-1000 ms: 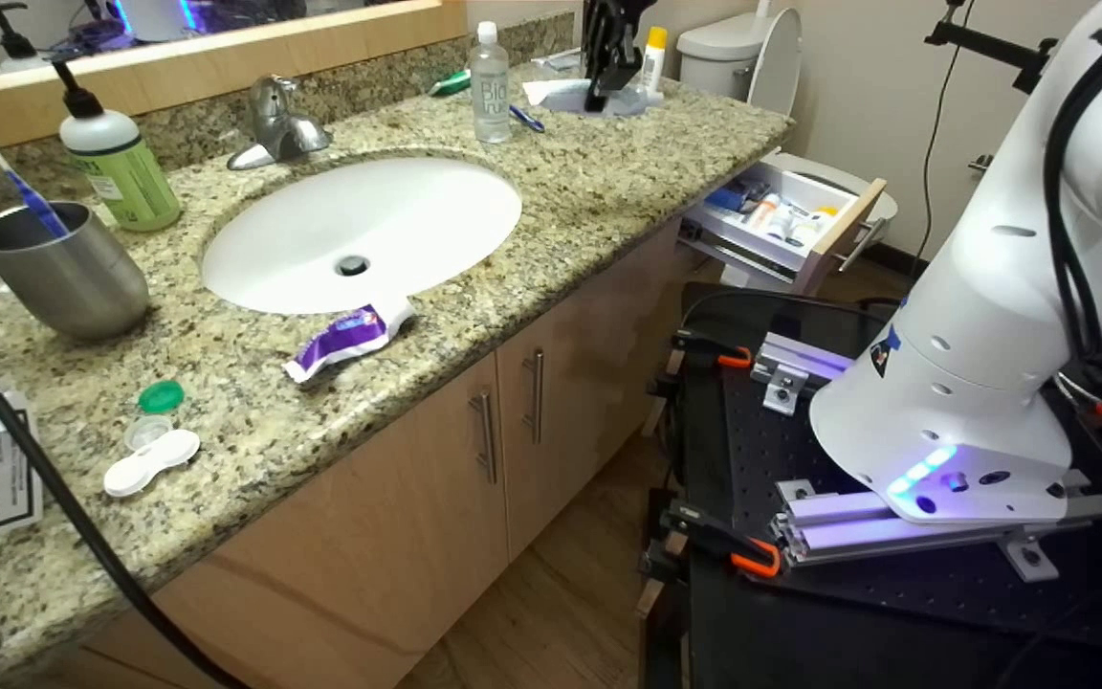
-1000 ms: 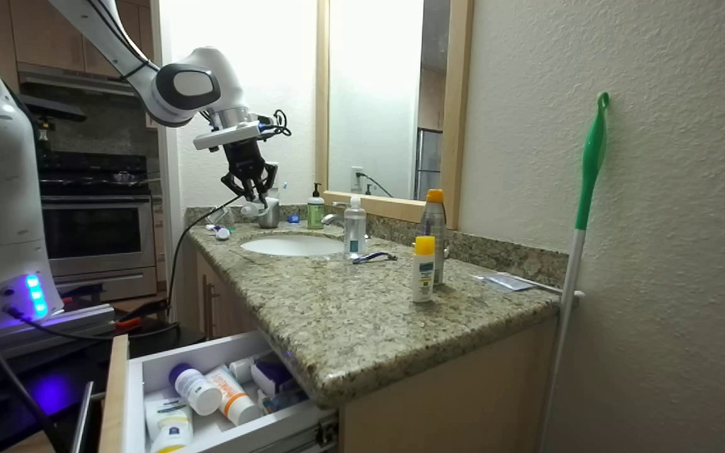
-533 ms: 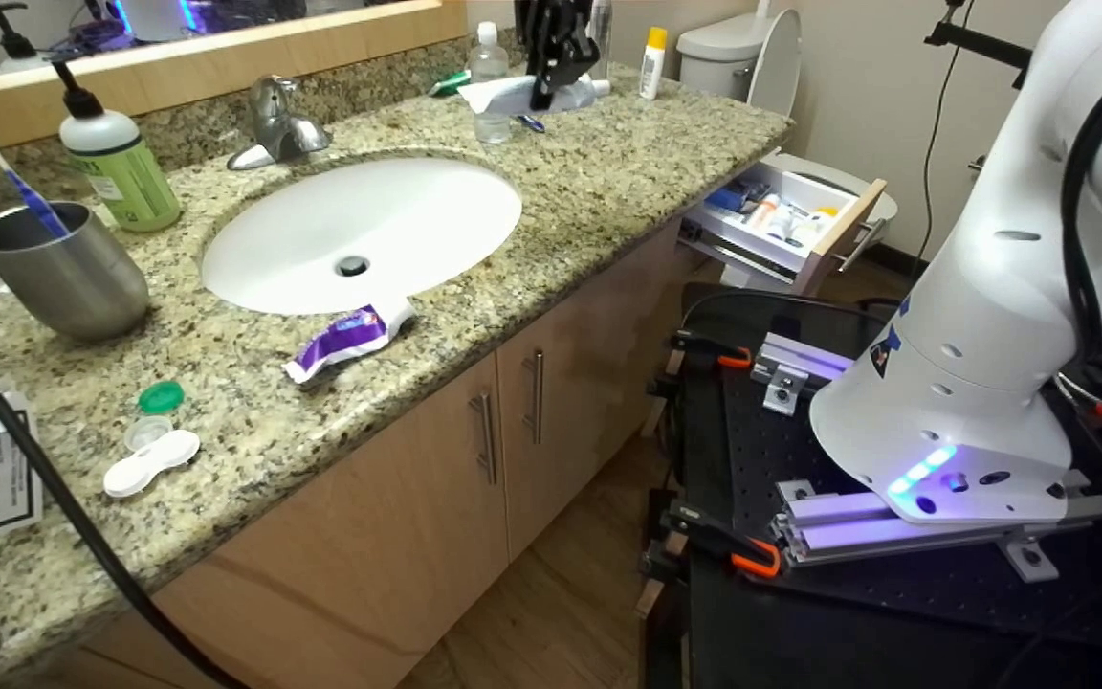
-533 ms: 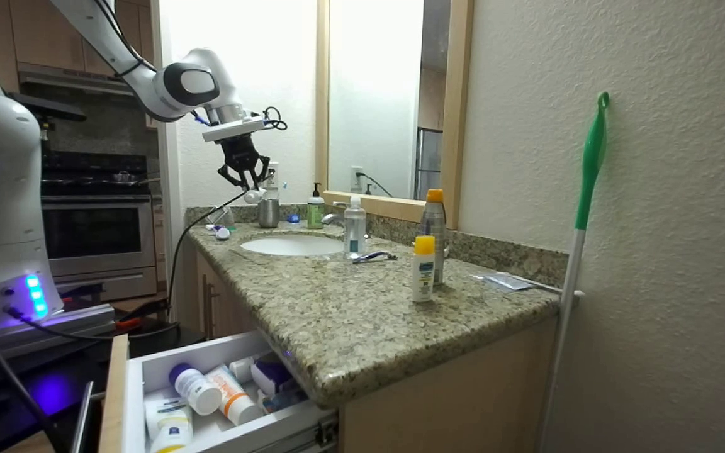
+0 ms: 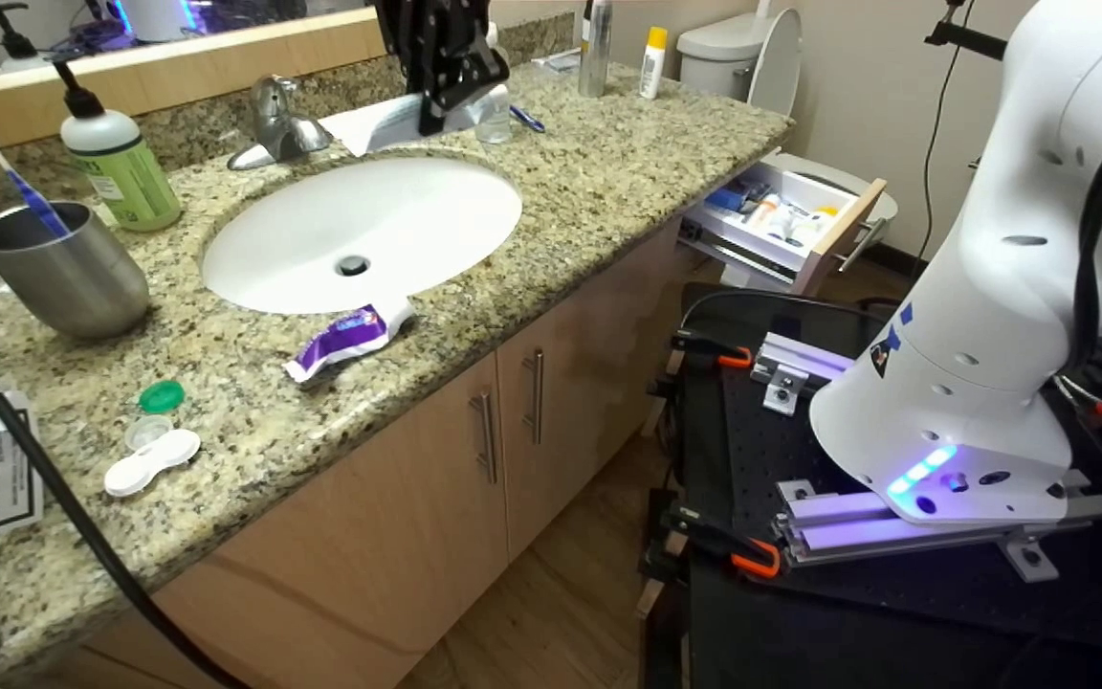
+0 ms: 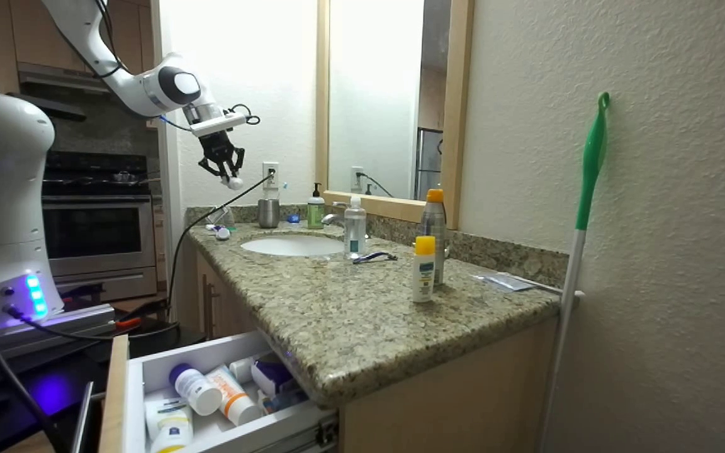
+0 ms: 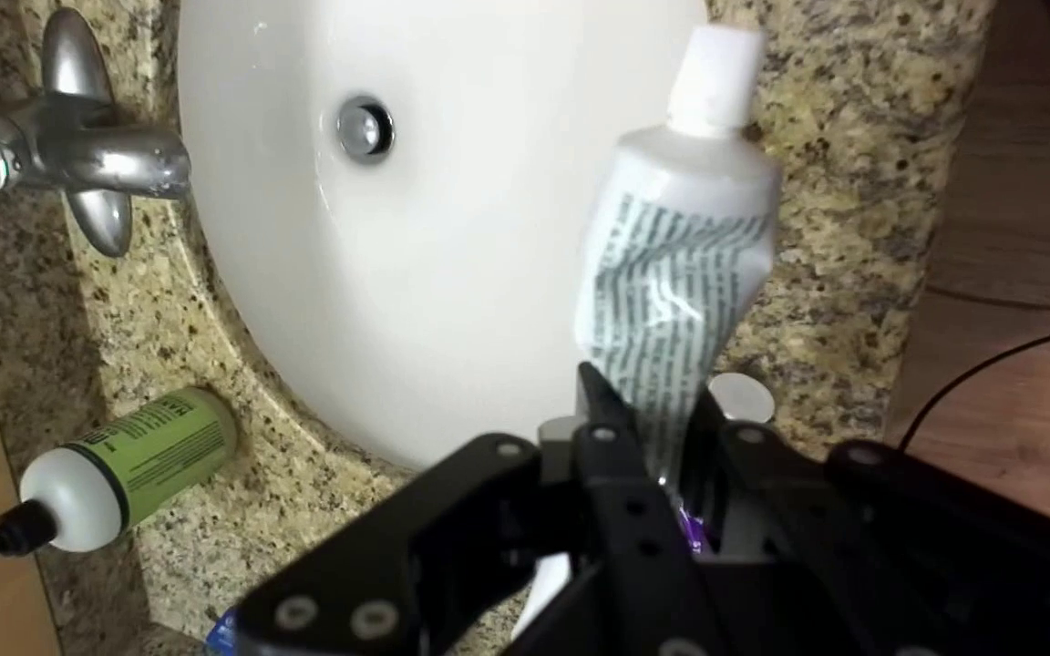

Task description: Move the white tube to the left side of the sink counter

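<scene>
My gripper is shut on the white tube and holds it in the air. In an exterior view the pair appears over the back of the basin, just to the right of the faucet. In an exterior view the gripper is well above the counter, with the tube's round end at its tips. In the wrist view the tube points cap outward from the jaws, over the basin's edge. Its far end is hidden between the fingers. The sink counter is speckled granite.
A purple-and-white tube lies by the basin's front edge. A metal cup, a soap bottle and a white lens case stand or lie left. A clear bottle stands beyond the basin. A drawer is open.
My gripper has carried the white tube from near the far end of the counter toward the basin, leftward in both exterior views. It is higher now. The other things have not moved.
</scene>
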You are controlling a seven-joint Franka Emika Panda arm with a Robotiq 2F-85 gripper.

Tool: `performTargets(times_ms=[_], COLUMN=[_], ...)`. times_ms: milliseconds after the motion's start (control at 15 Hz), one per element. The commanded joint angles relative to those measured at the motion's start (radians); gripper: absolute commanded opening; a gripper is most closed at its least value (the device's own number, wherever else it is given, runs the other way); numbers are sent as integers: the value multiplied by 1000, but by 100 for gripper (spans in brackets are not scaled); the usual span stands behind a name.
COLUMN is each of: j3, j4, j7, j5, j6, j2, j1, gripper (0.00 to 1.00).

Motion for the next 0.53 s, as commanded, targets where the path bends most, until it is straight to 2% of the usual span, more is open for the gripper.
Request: performTargets(times_ms=[0, 267, 467], j3=[-2, 25, 43], j4=[12, 94, 196], j7=[7, -57, -117], j5=[-8, -37, -23], j6=[7, 76, 54], j2=[28, 144, 238], j1=[6, 50, 87], gripper=[4, 4, 4])
